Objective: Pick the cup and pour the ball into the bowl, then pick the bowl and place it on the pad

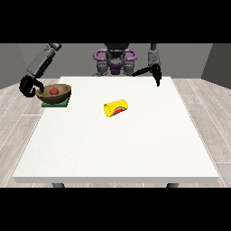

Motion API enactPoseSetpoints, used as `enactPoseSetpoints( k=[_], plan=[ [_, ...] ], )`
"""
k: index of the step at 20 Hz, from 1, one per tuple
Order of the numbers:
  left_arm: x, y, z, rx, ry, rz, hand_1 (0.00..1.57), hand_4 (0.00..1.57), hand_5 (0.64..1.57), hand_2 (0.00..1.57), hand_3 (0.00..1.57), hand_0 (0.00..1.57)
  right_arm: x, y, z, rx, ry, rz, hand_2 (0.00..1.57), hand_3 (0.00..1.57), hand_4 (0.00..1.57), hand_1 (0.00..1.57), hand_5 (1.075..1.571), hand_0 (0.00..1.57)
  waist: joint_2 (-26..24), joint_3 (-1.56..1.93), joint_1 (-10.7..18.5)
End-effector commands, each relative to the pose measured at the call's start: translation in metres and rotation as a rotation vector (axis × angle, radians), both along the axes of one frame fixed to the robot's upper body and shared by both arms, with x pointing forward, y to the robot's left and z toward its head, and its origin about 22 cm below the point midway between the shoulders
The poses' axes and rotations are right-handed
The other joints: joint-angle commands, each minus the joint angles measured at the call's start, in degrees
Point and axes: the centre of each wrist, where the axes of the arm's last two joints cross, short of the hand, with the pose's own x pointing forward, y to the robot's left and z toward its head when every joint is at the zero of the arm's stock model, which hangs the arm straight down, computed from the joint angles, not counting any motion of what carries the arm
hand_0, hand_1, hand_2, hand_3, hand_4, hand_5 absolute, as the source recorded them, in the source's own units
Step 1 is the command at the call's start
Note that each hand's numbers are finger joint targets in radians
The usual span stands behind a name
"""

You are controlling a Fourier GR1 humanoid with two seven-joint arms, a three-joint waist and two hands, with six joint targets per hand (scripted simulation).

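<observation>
Where table (pixel 135 149) widens: cup (pixel 116 108) (seemingly toppled).

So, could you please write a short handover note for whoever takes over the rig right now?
Robot hand at the view's left: fingers curled at the rim of the brown bowl.
Robot hand at the view's right: hangs over the table's far edge, holding nothing, fingers pointing down.
Bowl: sits tilted on the green pad at the table's far left corner, with the red ball inside.
Yellow cup: lies on its side mid-table.
Done: ball poured, bowl brought to the pad.
Left: settle the bowl and release it.
</observation>
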Motion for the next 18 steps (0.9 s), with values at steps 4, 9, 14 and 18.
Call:
enactPoseSetpoints(
  k=[4, 9, 14, 18],
  plan=[
    [-0.019, 0.0, 0.011, -0.005, -0.029, -0.013, 0.0, 0.0, 1.565, 0.0, 0.0, 0.0, -0.025, -0.036, 0.034, -0.147, 0.025, -0.151, 0.51, 0.62, 0.0, 0.36, 1.506, 0.36, 1.94, 0.05, 0.74],
    [-0.029, 0.002, 0.012, -0.011, -0.06, 0.003, 0.0, 0.0, 1.565, 0.0, 0.0, 0.0, -0.014, -0.028, 0.035, -0.13, 0.007, -0.153, 0.38, 0.22, 0.0, 0.0, 1.478, 0.0, 2.06, 0.03, 0.82],
    [-0.032, -0.004, 0.01, -0.023, -0.052, 0.006, 0.0, 0.0, 1.569, 0.0, 0.0, 0.0, -0.016, -0.04, 0.073, -0.125, -0.006, -0.141, 0.33, 0.24, 0.0, 0.0, 1.495, 0.0, 1.75, 0.01, -0.44],
    [-0.024, -0.004, -0.011, -0.043, 0.019, 0.036, 0.0, 0.0, 1.569, 0.0, 0.0, 0.0, -0.028, -0.056, 0.118, -0.128, -0.025, -0.053, 0.27, 0.26, 0.0, 0.0, 1.501, 0.0, -1.78, -0.06, -3.09]
  ],
)
